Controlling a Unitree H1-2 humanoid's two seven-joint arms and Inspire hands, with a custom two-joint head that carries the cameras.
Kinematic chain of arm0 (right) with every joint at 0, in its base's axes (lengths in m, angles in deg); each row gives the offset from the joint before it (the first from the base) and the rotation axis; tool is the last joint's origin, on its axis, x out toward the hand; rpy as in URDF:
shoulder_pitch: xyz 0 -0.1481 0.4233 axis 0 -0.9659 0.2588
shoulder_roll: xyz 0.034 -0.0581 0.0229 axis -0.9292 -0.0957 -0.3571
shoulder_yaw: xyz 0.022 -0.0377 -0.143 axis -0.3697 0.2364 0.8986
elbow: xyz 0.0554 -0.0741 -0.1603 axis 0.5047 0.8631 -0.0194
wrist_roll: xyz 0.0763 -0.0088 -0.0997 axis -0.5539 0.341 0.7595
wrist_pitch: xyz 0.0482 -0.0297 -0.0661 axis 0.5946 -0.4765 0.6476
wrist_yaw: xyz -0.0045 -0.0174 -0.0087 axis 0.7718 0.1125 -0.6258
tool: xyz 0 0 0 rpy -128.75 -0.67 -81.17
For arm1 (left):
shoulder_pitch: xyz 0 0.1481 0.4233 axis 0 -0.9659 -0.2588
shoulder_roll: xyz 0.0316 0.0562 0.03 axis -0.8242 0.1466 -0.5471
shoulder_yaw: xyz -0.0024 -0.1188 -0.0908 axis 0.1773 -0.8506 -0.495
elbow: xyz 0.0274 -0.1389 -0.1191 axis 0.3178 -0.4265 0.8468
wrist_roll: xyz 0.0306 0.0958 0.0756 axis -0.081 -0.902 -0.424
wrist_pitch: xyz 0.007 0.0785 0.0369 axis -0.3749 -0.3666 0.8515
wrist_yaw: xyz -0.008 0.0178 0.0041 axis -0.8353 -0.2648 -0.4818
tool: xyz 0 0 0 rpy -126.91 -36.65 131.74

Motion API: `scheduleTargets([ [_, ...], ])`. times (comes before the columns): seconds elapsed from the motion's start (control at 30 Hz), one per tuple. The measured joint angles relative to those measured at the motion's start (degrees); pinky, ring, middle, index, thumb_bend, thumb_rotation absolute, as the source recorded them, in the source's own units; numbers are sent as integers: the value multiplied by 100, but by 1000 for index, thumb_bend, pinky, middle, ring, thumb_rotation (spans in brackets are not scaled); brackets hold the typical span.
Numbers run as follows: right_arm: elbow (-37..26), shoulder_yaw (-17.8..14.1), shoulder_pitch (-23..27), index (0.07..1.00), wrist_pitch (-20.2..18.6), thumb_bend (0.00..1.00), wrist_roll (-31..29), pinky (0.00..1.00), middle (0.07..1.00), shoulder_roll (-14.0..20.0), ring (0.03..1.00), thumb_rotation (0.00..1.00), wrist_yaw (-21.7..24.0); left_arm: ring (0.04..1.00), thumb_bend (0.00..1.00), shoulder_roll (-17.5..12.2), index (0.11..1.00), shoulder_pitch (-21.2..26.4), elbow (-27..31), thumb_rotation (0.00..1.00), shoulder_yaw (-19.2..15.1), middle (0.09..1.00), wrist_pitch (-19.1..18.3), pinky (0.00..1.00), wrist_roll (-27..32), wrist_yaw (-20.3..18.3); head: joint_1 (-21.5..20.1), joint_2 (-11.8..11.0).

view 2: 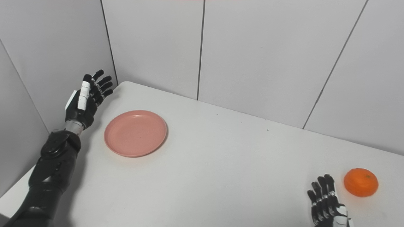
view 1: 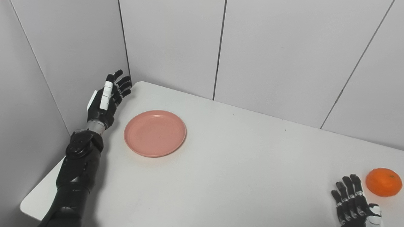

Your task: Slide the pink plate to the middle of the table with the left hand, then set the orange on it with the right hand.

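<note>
The pink plate (view 1: pixel 155 132) lies empty on the white table (view 1: pixel 240 164), toward its left side. My left hand (view 1: pixel 108 97) is open, fingers spread and raised above the table's left edge, just left of the plate and not touching it. The orange (view 1: pixel 383 182) sits at the right, nearer the table's back edge. My right hand (view 1: pixel 355 205) is open and empty at the bottom right, fingers pointing up, just left of the orange and apart from it. The plate (view 2: pixel 135 132), the orange (view 2: pixel 360 182) and both hands (view 2: pixel 86 98) (view 2: pixel 326 205) also show in the right eye view.
Grey wall panels (view 1: pixel 268 47) stand right behind the table and along its left side, close to my left hand. The table's left front corner (view 1: pixel 28 206) is rounded. Bare tabletop lies between plate and orange.
</note>
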Motion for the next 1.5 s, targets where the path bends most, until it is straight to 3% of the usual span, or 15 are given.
scheduleTargets([
  [0.33,5,-25,-4,1000,0,841,4,1000,1000,1,1000,1000,0,892,920,111,916,33,-837,806,12,848,331,907,-13,13,9,18],
  [0.5,8,-27,-1,1000,0,837,-12,1000,1000,3,1000,1000,1,865,964,118,936,129,-1070,797,44,838,522,837,-13,-73,17,26],
  [0.67,9,-31,0,1000,-1,845,-19,1000,1000,4,1000,1000,1,842,991,64,938,309,-1461,799,103,820,716,857,-15,-203,9,35],
  [0.77,9,-33,7,1000,-4,843,-26,1000,1000,4,1000,1000,1,815,1000,-14,893,422,-1734,800,180,800,784,818,-38,-227,9,44],
  [1.17,10,-35,8,1000,-12,808,-29,1000,1000,5,1000,1000,1,835,990,-29,906,427,-1806,788,201,783,1017,765,2,-485,-9,62],
  [1.5,5,-33,8,1000,-76,809,-28,1000,1000,9,1000,1000,3,833,968,75,929,130,-1226,779,208,823,1028,780,16,-777,-18,79],
])
